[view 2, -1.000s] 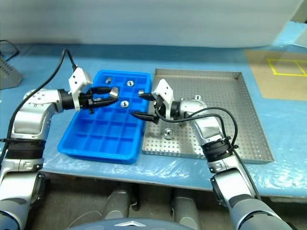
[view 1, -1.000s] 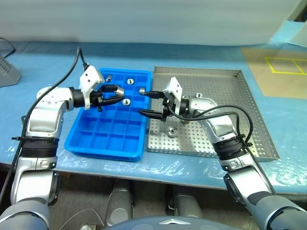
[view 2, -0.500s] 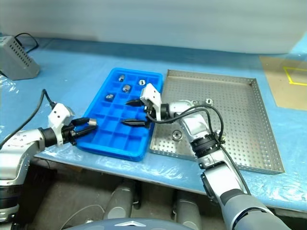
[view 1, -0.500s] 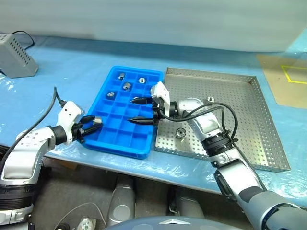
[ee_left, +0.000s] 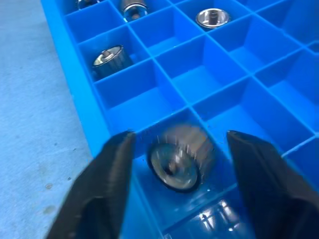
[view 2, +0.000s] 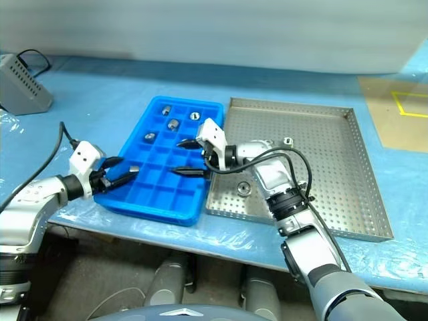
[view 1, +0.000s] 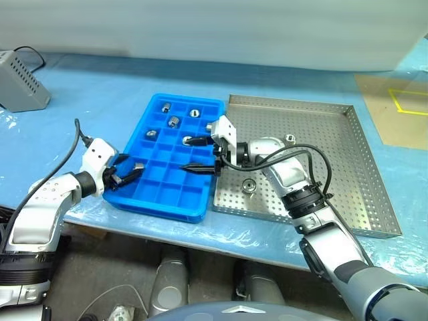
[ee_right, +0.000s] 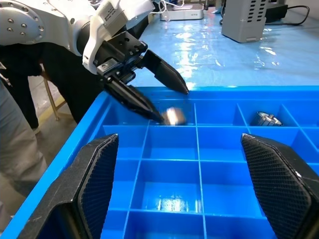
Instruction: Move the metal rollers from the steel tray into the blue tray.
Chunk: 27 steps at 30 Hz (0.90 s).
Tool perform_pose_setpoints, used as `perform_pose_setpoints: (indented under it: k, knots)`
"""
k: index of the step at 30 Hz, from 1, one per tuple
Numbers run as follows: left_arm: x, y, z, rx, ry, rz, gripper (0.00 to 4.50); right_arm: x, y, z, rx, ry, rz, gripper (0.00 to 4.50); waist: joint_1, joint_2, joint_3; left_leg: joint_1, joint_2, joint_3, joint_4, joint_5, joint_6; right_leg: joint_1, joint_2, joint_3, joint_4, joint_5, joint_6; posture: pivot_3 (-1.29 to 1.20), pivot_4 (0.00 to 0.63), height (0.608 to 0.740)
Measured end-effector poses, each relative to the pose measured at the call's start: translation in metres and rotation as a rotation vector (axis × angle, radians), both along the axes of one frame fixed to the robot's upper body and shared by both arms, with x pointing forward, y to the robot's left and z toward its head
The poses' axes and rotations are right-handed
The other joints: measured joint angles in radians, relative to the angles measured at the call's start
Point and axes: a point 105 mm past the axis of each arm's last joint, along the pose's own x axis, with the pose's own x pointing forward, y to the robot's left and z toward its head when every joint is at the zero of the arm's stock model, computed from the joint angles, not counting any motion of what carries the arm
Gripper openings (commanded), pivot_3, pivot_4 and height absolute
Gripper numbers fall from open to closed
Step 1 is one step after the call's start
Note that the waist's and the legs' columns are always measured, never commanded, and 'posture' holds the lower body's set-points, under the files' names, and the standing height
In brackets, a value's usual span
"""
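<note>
left pincer [view 1: 127, 172] opened, roller [ee_left: 180, 155] released between its fingers into blue tray [view 1: 155, 200] | right pincer [view 1: 199, 154] spread wide, nothing held | remaining rollers [view 1: 249, 185] lain in steel tray [view 1: 348, 200], nearer right arm

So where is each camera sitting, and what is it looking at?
Head eyes: look down on the blue tray and steel tray, both arms showing.
Left wrist: looks between the open left hand fingers at a roller.
Right wrist: looks past the open right hand.
Both wrist views share that roller.
</note>
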Motion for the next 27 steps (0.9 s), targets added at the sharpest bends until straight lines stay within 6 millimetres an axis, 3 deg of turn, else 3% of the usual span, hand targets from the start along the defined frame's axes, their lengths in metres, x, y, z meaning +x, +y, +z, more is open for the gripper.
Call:
perform_pose_setpoints:
  k: [3,6,8,12,15,18,22,27]
  knots:
    - [0.007,-0.003,0.003,0.004,-0.003,-0.017,3.84,-0.001,-0.003,-0.003,-0.003,0.009,-0.013,4.04,-0.002,0.0,0.0,0.0,0.0,0.0,0.0,0.001,-0.002,0.0,0.0,0.0,0.0,0.0,0.0,0.15,0.15,0.74]
    - [0.012,-0.022,0.007,0.025,-0.006,-0.107,3.84,0.001,-0.011,0.001,0.006,0.001,-0.053,4.04,-0.002,-0.001,0.0,-0.002,0.0,0.0,0.001,0.002,-0.002,-0.001,0.0,0.0,0.0,0.0,0.0,0.07,0.15,0.74]
    - [0.019,-0.046,0.024,0.036,-0.053,-0.23,3.84,0.003,-0.024,0.004,0.017,0.001,-0.104,4.04,0.003,-0.002,0.0,-0.005,0.001,0.0,0.001,0.004,-0.001,-0.001,0.0,-0.001,0.0,0.0,0.0,0.05,0.15,0.74]
    - [0.036,-0.09,0.075,0.047,-0.212,-0.442,3.84,0.005,-0.057,0.011,0.008,-0.015,-0.217,4.04,-0.011,-0.003,0.0,-0.006,0.0,0.002,0.003,0.006,-0.001,-0.001,0.0,0.0,0.0,0.001,0.0,-0.11,0.15,0.74]
    - [0.044,-0.116,0.088,0.048,-0.224,-0.588,3.84,-0.001,-0.082,0.012,-0.01,-0.016,-0.3,4.04,-0.029,-0.004,0.0,-0.006,-0.001,0.002,0.003,0.006,-0.001,-0.001,0.0,0.001,-0.001,0.001,0.0,-0.17,0.15,0.74]
    - [0.045,-0.138,0.074,0.071,-0.176,-0.725,3.84,-0.011,-0.101,0.011,-0.024,-0.012,-0.363,4.04,-0.074,-0.004,-0.001,-0.005,0.0,0.003,0.002,0.006,-0.001,-0.001,0.001,0.001,-0.001,0.0,0.001,-0.3,0.15,0.74]
    - [0.044,-0.159,0.044,0.131,-0.078,-0.903,3.84,-0.036,-0.126,-0.006,-0.077,0.038,-0.465,4.04,-0.11,-0.004,-0.001,-0.006,0.0,0.002,0.002,0.005,0.001,-0.002,0.002,0.001,-0.002,0.0,0.001,-0.41,0.15,0.74]
    - [0.039,-0.182,0.012,0.248,-0.036,-1.047,3.84,-0.056,-0.132,-0.007,-0.074,0.051,-0.549,4.04,-0.156,-0.004,-0.001,-0.006,0.0,0.002,0.008,0.002,0.006,0.0,0.002,0.001,-0.002,0.001,0.002,-0.51,0.15,0.74]
